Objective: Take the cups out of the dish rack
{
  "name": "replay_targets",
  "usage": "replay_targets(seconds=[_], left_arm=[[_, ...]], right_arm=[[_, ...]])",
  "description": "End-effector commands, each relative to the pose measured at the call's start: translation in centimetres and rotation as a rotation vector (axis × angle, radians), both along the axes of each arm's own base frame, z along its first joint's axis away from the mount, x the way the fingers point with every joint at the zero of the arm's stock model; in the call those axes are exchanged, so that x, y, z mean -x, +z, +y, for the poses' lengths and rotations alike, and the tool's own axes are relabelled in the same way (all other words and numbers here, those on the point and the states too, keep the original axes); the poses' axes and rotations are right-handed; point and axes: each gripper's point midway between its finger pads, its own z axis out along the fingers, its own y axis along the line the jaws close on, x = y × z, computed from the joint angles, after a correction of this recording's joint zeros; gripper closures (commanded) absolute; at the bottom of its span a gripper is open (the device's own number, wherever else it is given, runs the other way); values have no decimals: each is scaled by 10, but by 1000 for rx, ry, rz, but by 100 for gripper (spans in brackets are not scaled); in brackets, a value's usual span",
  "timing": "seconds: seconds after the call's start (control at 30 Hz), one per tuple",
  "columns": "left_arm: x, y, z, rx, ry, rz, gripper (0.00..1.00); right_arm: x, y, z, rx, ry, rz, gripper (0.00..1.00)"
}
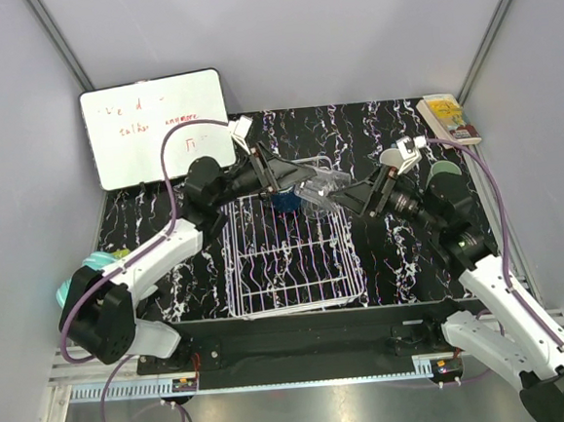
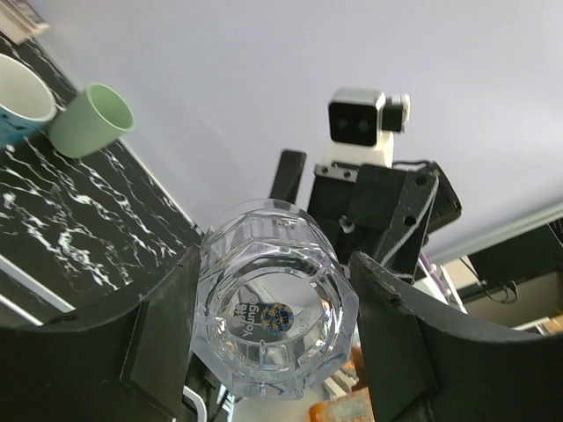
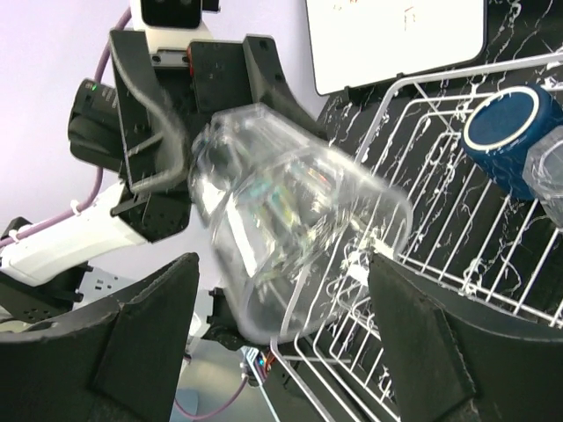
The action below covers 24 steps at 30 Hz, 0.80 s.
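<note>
- The worktop (image 1: 402, 250) is black with white marble-like veins, enclosed by plain pale grey walls (image 1: 346, 30).
- A whiteboard (image 1: 153, 123) leans at the far left corner; its red handwriting is too small to read.
- A book (image 1: 448, 118) lies at the far right corner, title illegible.
- The white wire dish rack (image 1: 287, 269) sits mid-worktop, holding a navy mug (image 3: 503, 132) with a second glass (image 3: 550, 171) just beside it.
- The left end effector (image 2: 280, 290) is clamped on a clear glass (image 3: 290, 229), held above the rack's far end; a sticker in its base carries unreadable print.
- The right end effector (image 3: 283, 272) has its fingers spread apart on either side of that glass.
- A green tumbler (image 2: 91, 120) and a light blue mug (image 2: 18, 101) sit on the worktop.
</note>
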Motion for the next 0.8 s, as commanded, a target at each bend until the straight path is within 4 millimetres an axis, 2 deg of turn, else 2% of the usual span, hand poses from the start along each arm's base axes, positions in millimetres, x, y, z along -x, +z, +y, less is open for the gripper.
replay_targets(seconds=[0.0, 0.07, 0.1, 0.23, 0.27, 0.4, 0.47, 0.53, 0.57, 0.6, 0.63, 0.67, 0.7, 0.73, 0.77], left_arm=[[21, 41, -5, 85, -45, -122, 100], [26, 40, -10, 87, -59, -120, 100], [27, 39, -12, 86, -63, -120, 100], [30, 36, -17, 74, -71, -119, 100], [30, 35, -17, 72, -70, -119, 100], [27, 31, -17, 44, -57, -124, 100], [23, 30, -18, 27, -44, -127, 100], [18, 23, -18, -20, -23, -126, 77], [16, 30, -16, -27, -11, -142, 65], [11, 22, -15, -75, 5, -132, 29], [0, 31, -9, -86, 51, -148, 20], [-5, 33, -4, -112, 77, -149, 15], [-12, 22, 2, -182, 104, -130, 12], [-29, 31, 15, -198, 192, -136, 6], [-33, 37, 25, -213, 244, -141, 3]], right_arm=[[0, 32, 7, -56, 38, -96, 15], [-3, 32, 9, -57, 47, -94, 17], [-4, 34, 10, -62, 49, -100, 21], [-4, 31, 13, -71, 62, -92, 67], [-4, 30, 13, -70, 62, -89, 83], [-1, 25, 10, -64, 52, -80, 99], [1, 24, 8, -59, 46, -81, 100], [7, 28, 5, -62, 41, -101, 100], [8, 27, 3, -50, 34, -94, 100], [9, 29, -1, -45, 11, -105, 100], [10, 31, -4, -37, 0, -111, 100], [11, 28, -7, -9, -13, -105, 100], [11, 28, -12, 6, -45, -103, 100], [12, 27, -15, 23, -61, -104, 100], [10, 24, -21, 59, -93, -99, 100]])
